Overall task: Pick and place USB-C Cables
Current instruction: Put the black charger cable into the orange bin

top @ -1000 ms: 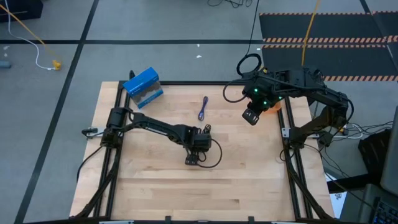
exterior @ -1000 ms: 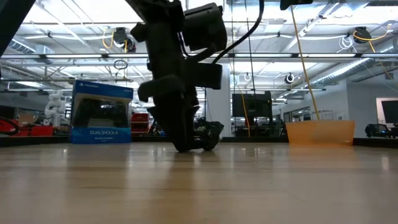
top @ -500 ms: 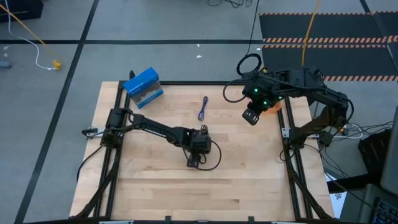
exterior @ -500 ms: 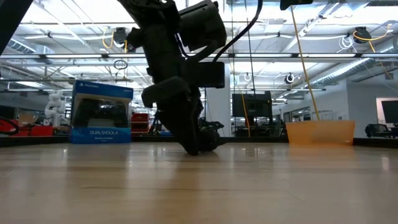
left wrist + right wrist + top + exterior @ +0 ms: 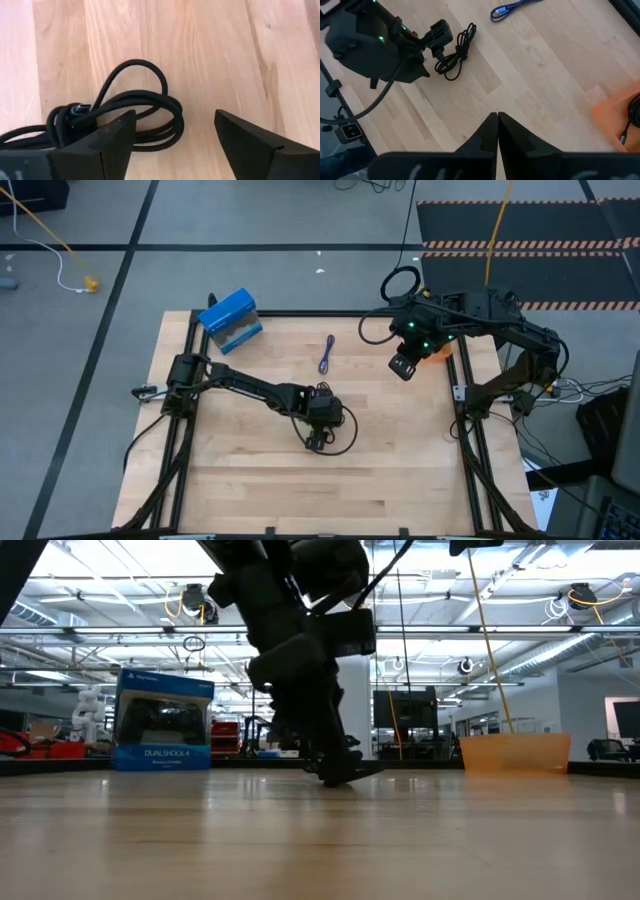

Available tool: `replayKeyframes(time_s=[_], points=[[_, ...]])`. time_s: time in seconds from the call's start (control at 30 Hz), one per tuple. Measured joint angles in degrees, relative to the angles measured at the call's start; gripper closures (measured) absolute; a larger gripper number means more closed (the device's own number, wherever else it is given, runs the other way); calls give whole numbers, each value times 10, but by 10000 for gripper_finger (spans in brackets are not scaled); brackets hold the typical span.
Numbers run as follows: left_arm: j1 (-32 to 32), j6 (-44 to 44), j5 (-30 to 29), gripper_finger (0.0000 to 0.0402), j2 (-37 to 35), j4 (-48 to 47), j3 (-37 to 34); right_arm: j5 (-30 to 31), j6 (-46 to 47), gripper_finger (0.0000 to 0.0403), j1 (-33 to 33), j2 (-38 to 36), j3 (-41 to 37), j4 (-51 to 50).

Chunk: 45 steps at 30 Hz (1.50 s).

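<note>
A: Starting at the table's (image 5: pixel 240 490) left, we see the blue box (image 5: pixel 230 320) at the far left corner. What about our left gripper (image 5: pixel 172 132)?

B: It's low over the middle of the table, fingers (image 5: pixel 250 142) spread wide. The black cable (image 5: pixel 130 115) lies coiled on the wood. One finger covers part of the coil, the other stands off on bare board. We can't tell whether that first finger touches the cable.

A: And from above?

B: The left gripper (image 5: pixel 318 440) points toward the near edge, with the black cable (image 5: pixel 335 442) looping out beside its tip. Nothing is clamped.

A: Changed from a second ago?

B: The wrist has turned; in the low view the left gripper (image 5: pixel 340 772) now leans rightward with its tip at the board, where before it stood more upright. The black coil by it has hardly moved.

A: Further right?

B: The purple cable (image 5: pixel 326 355) lies alone, farther back, well apart from both grippers. The right gripper (image 5: pixel 497 125) hangs over the far right corner, fingers pressed together and empty, unchanged. Below it sits the orange bin (image 5: pixel 440 350), with another dark cable (image 5: pixel 632 122) inside.
</note>
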Motion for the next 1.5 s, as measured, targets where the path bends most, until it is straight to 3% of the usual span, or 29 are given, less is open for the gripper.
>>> replayKeyframes(time_s=[0.23, 0.6, 0.77, 1.07, 1.5], points=[[0, -36, 8, 115, 7, 57, -25, 0, 9, 399, 0, 0, 0, 1], [7, -42, 17, 179, 7, 179, -84, 0, 15, 399, 0, 0, 0, 4], [16, -40, 41, 235, 5, 189, -101, 0, 15, 399, 0, 0, 0, 4], [20, -79, 79, 387, -5, 178, -108, 0, 14, 399, 0, 0, 0, 4], [19, -58, 76, 390, -121, 49, -110, 2, 2, 399, 0, 0, 0, 11]])
